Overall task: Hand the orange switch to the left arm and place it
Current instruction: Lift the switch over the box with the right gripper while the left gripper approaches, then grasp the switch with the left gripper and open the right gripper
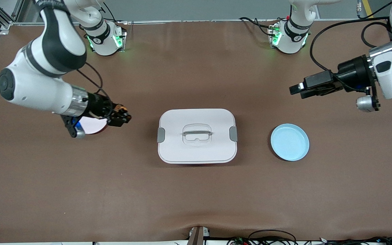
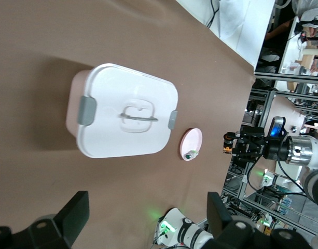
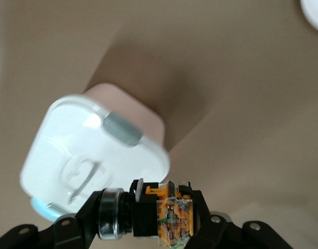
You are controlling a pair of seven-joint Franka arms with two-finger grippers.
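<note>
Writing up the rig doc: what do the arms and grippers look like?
Both arms are glossy white with black joint bands, silver wrist rings and black cables. Bases glow green. The right gripper and left gripper are black, each with a small silver wrist camera alongside.

The table (image 1: pixel 196 190) is viewed from high above by the front camera, facing the arm bases. The box (image 1: pixel 197 135) is seen obliquely from each wrist camera and shared by all three views.

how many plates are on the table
2. A round pale blue plate lies bare beside the white latched box, toward the left arm's end. A round pink plate, toward the right arm's end, is partly hidden under the right gripper.
</note>
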